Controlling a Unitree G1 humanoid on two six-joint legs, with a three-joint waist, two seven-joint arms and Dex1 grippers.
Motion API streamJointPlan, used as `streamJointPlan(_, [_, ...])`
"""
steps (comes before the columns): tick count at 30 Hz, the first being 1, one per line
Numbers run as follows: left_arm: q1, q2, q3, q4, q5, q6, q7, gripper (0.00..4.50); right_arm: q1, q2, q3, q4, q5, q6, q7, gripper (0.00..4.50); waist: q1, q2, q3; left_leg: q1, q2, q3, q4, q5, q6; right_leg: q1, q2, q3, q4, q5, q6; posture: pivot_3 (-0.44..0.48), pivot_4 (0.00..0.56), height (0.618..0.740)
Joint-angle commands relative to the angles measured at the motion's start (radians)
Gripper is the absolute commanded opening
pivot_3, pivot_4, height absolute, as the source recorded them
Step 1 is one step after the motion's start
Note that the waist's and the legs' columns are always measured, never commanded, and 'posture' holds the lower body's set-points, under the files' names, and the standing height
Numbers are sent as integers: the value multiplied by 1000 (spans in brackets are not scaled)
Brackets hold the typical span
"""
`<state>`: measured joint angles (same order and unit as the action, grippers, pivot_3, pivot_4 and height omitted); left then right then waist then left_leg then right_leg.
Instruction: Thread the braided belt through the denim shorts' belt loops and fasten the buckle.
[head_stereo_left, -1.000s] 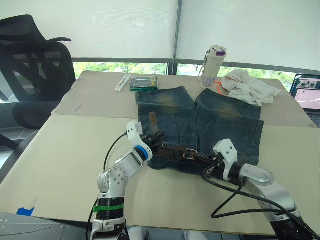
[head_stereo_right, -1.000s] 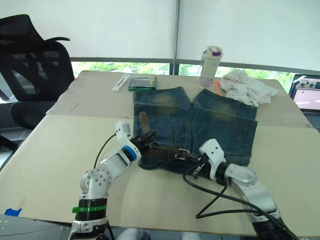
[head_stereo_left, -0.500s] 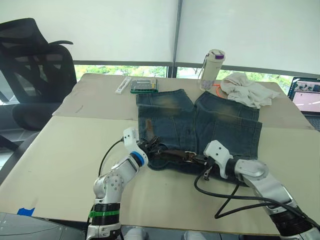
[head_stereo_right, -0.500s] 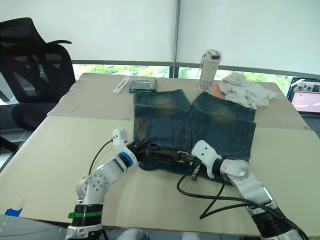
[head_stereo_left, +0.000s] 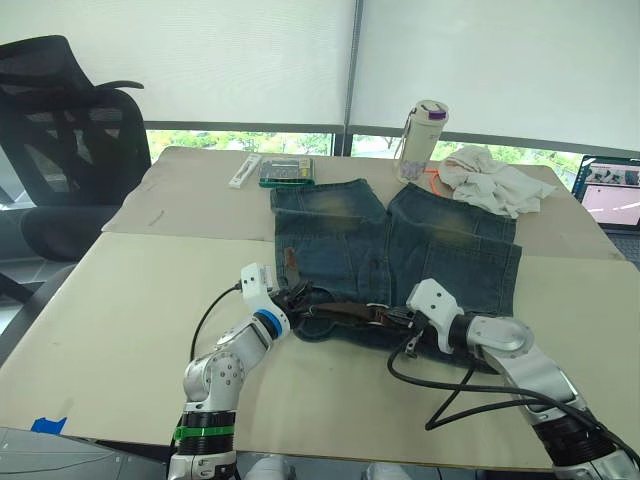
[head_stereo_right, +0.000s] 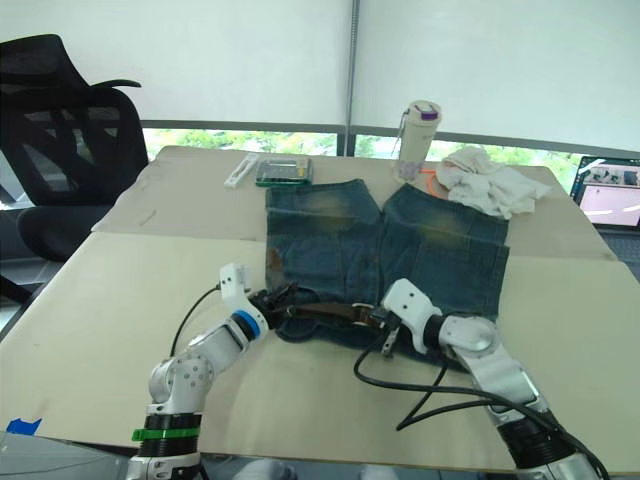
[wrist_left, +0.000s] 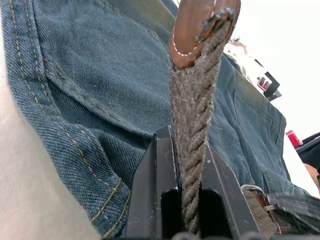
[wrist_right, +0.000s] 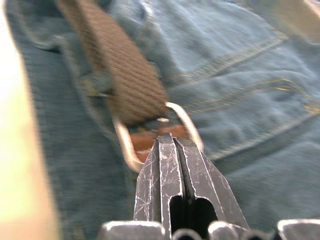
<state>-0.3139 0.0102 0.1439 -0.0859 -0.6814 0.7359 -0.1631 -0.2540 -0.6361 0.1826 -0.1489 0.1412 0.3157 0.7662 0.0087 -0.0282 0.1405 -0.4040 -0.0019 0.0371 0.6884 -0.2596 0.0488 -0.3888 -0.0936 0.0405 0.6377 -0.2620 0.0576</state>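
Note:
The denim shorts (head_stereo_left: 430, 245) lie flat on the table, waistband toward me. Along that waistband runs the braided belt (head_stereo_left: 345, 311), with the silver buckle (head_stereo_left: 379, 313) near its middle. My left gripper (head_stereo_left: 291, 297) is at the waistband's left end and is shut on the belt (wrist_left: 192, 115) just below its brown leather tip (wrist_left: 197, 30), which stands up. My right gripper (wrist_right: 169, 140) is shut, its tips on the brown leather inside the buckle (wrist_right: 125, 147). The belt loops are too small to make out.
At the table's far edge stand a white bottle (head_stereo_left: 421, 125), a white cloth (head_stereo_left: 495, 185), a green box (head_stereo_left: 288, 170) and a white stick (head_stereo_left: 245, 170). A black chair (head_stereo_left: 60, 130) is at far left, a laptop (head_stereo_left: 608, 200) at far right. My black cable (head_stereo_left: 450, 395) loops at front right.
The camera has shifted. My left gripper has drawn the belt tip a little left and toward me. My right gripper has turned a little at the buckle.

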Motion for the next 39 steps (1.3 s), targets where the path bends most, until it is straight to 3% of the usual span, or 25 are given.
streamJointPlan(1, [-8,-1,10,-6,11,-24,3,0,11,8,22,8,-16,6,18,37,0,0,0,0,0,0,0,0,0,0,0,0,0,0,0,0,150,740])
streamJointPlan(16, [-4,-1,11,0,24,-35,2,0,-26,49,38,39,-36,-14,39,37,-2,0,0,0,0,0,-4,1,-1,0,-1,-1,-5,1,-2,0,150,740])
streamJointPlan(25, [-3,-1,14,0,24,-36,2,0,-80,91,-55,66,47,-57,50,37,-3,0,0,1,0,0,-6,1,-2,-1,-1,0,-6,1,-2,0,150,740])
streamJointPlan(39, [-13,-3,13,6,28,-40,2,0,-65,80,-43,103,41,-85,103,37,-3,0,0,0,0,0,-9,1,-3,-2,-2,-1,-7,1,-2,0,150,740])
